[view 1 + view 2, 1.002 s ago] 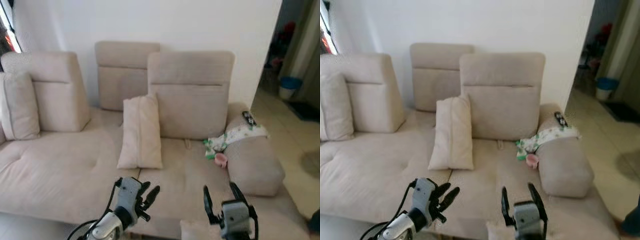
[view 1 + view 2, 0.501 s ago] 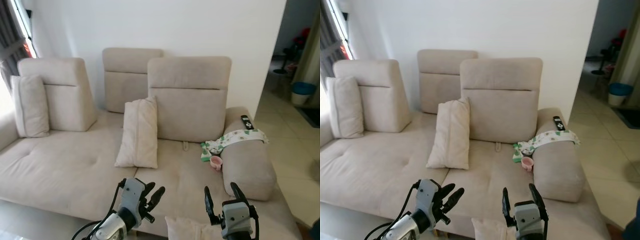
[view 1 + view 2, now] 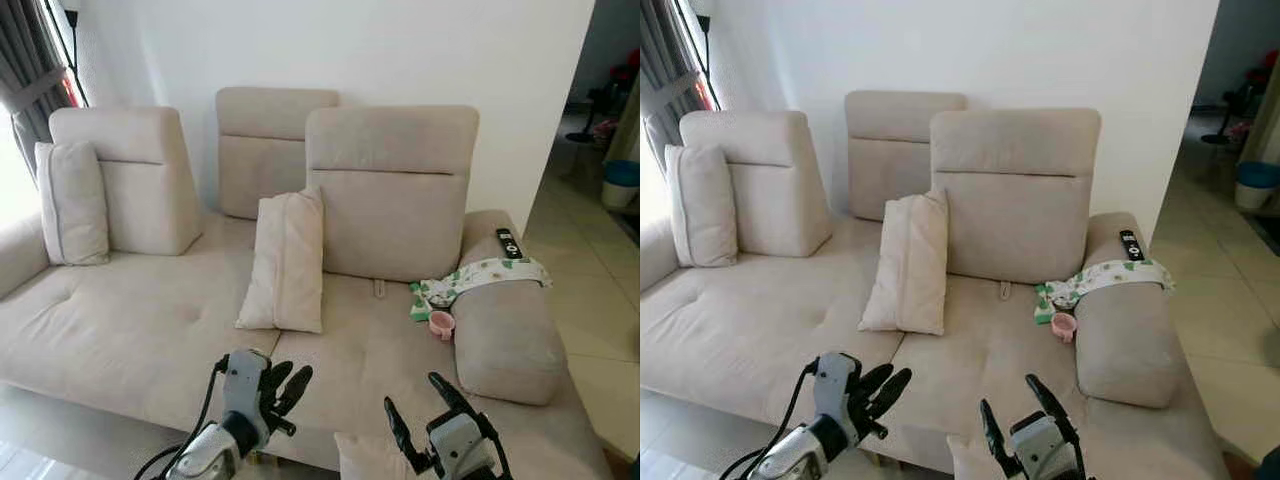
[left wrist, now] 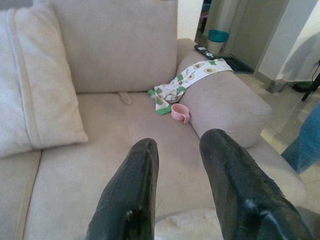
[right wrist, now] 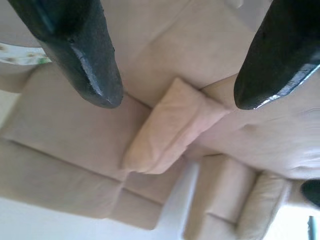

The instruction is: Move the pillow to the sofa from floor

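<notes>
**Both grippers raised before the sofa, pillow edge low between them**

I have the left gripper (image 3: 285,388) held up in front of the sofa (image 3: 130,330), its fingers only a little apart. Through its wrist camera I see past the two black fingers (image 4: 131,195) to the seat, with a pink cup (image 4: 179,112) and a green-patterned cloth (image 4: 192,77) ahead of it, the cloth draped over the armrest (image 4: 225,100). A remote (image 4: 204,49) lies on the armrest beyond the cloth.

The right gripper (image 3: 420,425) is also up, just beside the left one, with its fingers spread wide and nothing between them. Low between the two grippers, at the frame's bottom edge, a pale cushion corner (image 3: 360,460) shows; I take it for the pillow, though too little is visible to be sure, and I cannot tell what it rests on.

Beyond both grippers an upright cushion (image 3: 285,262) leans against the backrest (image 3: 392,190) on the seat. Further off to the left gripper's side, another cushion (image 3: 70,203) stands against the end backrest. The right wrist view looks between its fingers (image 5: 75,45) at the same upright cushion (image 5: 170,125).
</notes>
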### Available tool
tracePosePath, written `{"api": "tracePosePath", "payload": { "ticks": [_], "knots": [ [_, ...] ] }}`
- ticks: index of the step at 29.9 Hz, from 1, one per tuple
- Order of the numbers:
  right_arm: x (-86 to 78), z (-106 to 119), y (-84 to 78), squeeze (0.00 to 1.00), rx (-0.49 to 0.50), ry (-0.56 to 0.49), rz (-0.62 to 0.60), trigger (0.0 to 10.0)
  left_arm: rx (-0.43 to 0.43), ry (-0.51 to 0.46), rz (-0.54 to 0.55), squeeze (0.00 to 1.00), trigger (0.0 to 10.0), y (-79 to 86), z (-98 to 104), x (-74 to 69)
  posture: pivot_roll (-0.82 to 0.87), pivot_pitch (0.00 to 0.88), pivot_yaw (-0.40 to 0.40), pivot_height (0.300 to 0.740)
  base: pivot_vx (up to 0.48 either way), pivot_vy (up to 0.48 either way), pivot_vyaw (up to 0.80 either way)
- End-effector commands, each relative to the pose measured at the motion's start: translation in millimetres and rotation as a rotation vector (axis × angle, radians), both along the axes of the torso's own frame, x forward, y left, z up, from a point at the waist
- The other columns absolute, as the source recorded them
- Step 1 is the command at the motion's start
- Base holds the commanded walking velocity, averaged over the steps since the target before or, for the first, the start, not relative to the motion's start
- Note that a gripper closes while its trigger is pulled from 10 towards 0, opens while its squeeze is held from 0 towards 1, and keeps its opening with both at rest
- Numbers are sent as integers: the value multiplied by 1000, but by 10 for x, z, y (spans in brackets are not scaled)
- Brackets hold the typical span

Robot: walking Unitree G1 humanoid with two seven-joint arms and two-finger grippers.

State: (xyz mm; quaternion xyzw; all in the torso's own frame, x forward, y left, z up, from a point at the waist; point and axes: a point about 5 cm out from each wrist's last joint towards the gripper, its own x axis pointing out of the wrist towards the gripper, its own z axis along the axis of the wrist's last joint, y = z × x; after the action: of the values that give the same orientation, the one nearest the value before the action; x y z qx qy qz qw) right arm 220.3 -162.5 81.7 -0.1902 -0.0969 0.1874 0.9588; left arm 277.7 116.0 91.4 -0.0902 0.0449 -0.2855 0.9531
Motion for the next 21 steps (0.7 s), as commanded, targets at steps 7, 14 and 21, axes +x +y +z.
{"api": "tracePosePath", "payload": {
  "ticks": [7, 14, 21],
  "knots": [
    [-82, -5, -58, 0, -104, 16, 165, 10000, 64, -44, -159, 0, 10000, 60, 24, -115, 43, 0, 75, 740, 0, 0, 0],
    [-76, -62, -57, 0, -101, 46, 167, 10000, 158, -87, -224, 0, 10000, 52, -26, -187, 50, 0, 64, 740, 0, 0, 0],
    [-122, -94, 39, 0, -29, 45, 123, 10000, 136, -68, -197, 0, 10000, 35, -63, -239, 46, 0, 60, 740, 0, 0, 0]
  ]
}}
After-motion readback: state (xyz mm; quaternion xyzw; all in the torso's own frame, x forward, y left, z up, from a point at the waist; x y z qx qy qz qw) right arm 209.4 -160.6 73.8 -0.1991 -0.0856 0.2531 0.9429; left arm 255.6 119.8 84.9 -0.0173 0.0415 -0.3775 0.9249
